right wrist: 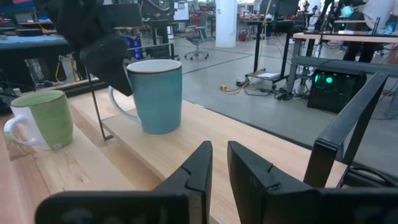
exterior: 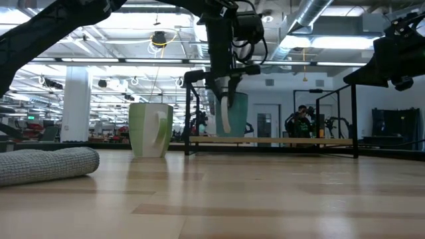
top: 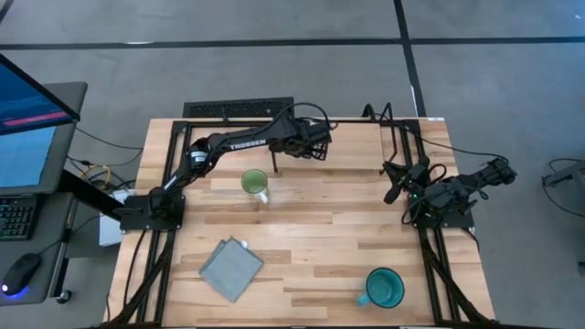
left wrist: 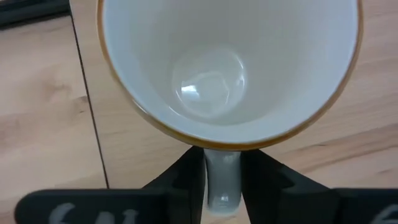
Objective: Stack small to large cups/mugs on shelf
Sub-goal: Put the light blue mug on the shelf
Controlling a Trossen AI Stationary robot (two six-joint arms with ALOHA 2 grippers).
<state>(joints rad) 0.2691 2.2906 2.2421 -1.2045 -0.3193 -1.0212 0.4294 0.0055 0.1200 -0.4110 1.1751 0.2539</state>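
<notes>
A mug [right wrist: 155, 93] with a pale blue-green outside, a white inside [left wrist: 230, 74] and a white handle stands upright on the light-wood shelf [right wrist: 205, 134] at the table's far side. My left gripper [left wrist: 222, 190] is above it and shut on its handle. The arm hides this mug in the high view. A light green mug [top: 254, 183] stands on the tabletop just in front of the shelf's left end. A larger teal mug [top: 384, 288] stands near the table's near right corner. My right gripper [right wrist: 219, 155] is at the table's right side, partly open and empty. My left gripper pinches the mug's white handle [left wrist: 222, 177] between its two fingers [left wrist: 186, 180]. It comes from above, pointing down [exterior: 229, 99]. The mug stays upright, and its base appears to rest on the shelf plank [exterior: 265, 141].
A folded grey cloth [top: 230, 268] lies near the table's near left edge. The shelf's thin black legs [right wrist: 96, 112] stand beside the green mug. Most of the shelf plank to the right of the held mug is bare [top: 356, 151].
</notes>
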